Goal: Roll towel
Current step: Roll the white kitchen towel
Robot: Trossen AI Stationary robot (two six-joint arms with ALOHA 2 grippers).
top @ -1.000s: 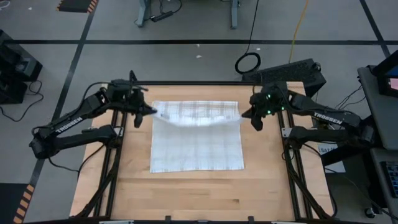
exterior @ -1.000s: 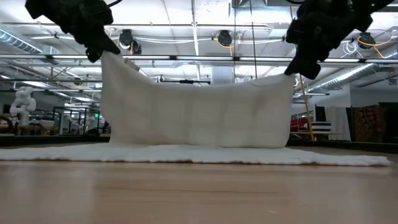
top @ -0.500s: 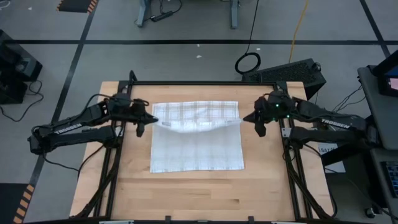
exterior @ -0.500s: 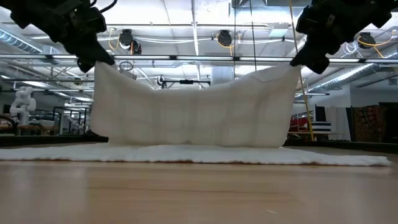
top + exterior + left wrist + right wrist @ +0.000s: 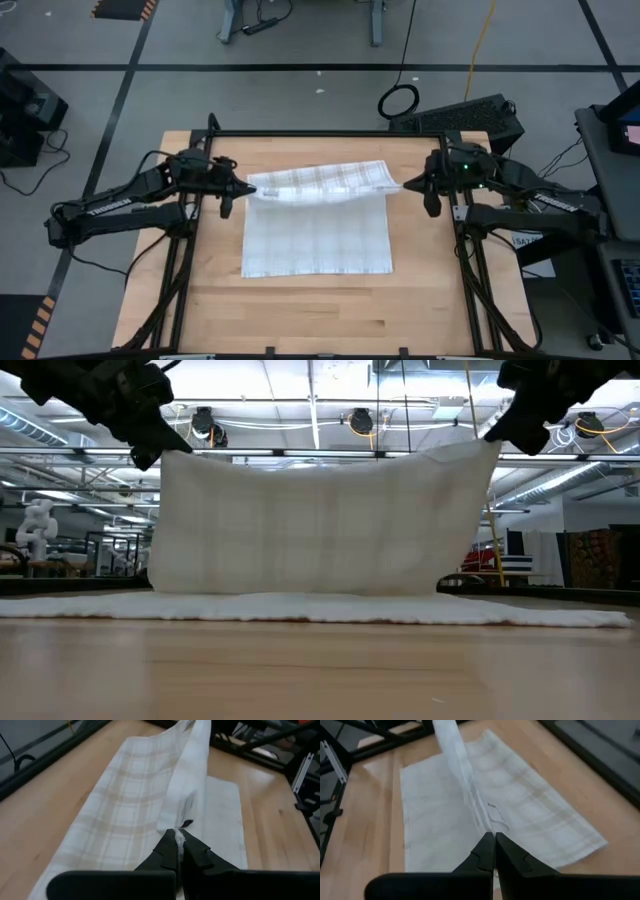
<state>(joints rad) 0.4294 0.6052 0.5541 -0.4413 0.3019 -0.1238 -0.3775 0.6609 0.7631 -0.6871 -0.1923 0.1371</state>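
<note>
The white plaid towel (image 5: 318,230) lies with its near part flat on the wooden table. Its far part stands up as a sheet (image 5: 320,525) hanging from a raised edge. My left gripper (image 5: 242,188) is shut on that edge's left corner, and my right gripper (image 5: 405,185) is shut on its right corner. In the low view the left gripper (image 5: 168,445) and the right gripper (image 5: 497,438) hold the edge high above the table. My left gripper pinches the left corner of the towel's raised edge (image 5: 183,826) between its two fingertips. It comes slanting down from the table's left side. The corner is lifted clear, and the cloth hangs below it to the table. The raised edge runs nearly straight to the other gripper. My right gripper pinches the right corner of the raised edge (image 5: 486,824) between its two fingertips, slanting down from the table's right side. That corner is lifted clear. The cloth below it falls to the part lying on the table.
Black frame rails (image 5: 300,133) run along the far and side edges of the table. Bare wood (image 5: 320,310) lies in front of the towel's near edge. A cable coil (image 5: 399,101) and a dark case (image 5: 470,112) sit on the floor beyond.
My right gripper has gone toward the table's right edge and up, keeping hold of its corner. My left gripper has barely moved and stayed shut. The raised edge sagged in the middle a second ago and is now drawn nearly straight, with the sheet standing wider.
</note>
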